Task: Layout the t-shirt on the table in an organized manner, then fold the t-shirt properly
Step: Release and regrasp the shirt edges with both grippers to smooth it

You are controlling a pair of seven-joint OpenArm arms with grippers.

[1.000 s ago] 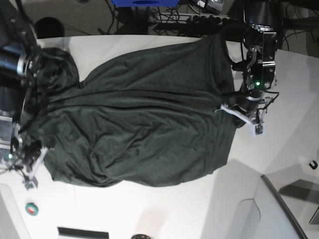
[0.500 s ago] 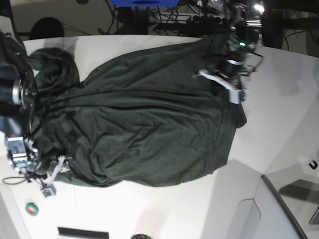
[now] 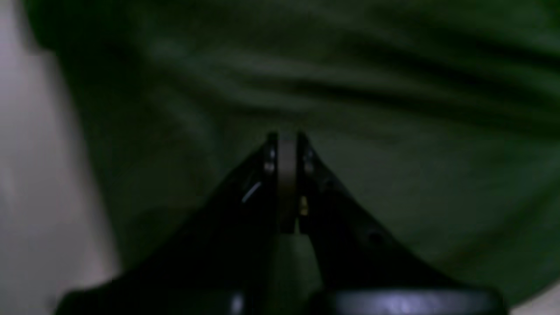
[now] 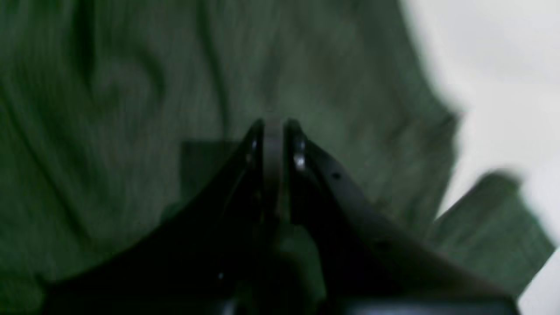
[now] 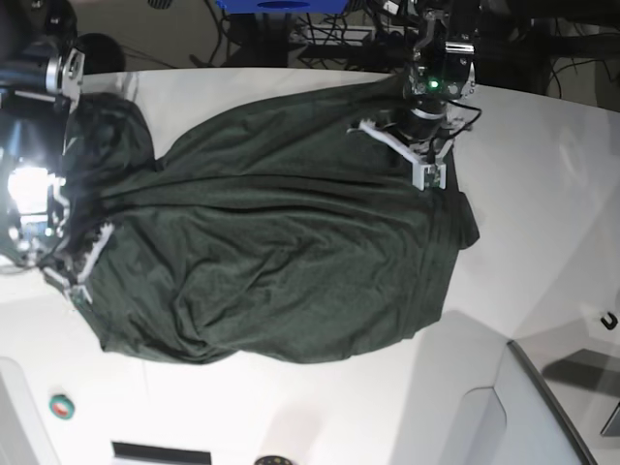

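On the t-shirt's (image 5: 281, 252) left edge, our right gripper (image 5: 82, 262) has its jaws together; whether cloth is pinched we cannot tell. The shirt lies rumpled across the table (image 5: 542, 213). At its upper right, our left gripper (image 5: 402, 150) is likewise closed. We should tug outward evenly to flatten wrinkles

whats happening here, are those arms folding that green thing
Not folding yet. A two-armed robot is working on a dark green t-shirt spread across a white table, wrinkled and with one end bunched up. The left gripper is over one edge of the shirt and the right gripper over the opposite edge. Both wrist views show the jaws shut above the fabric; whether either one pinches cloth cannot be told.
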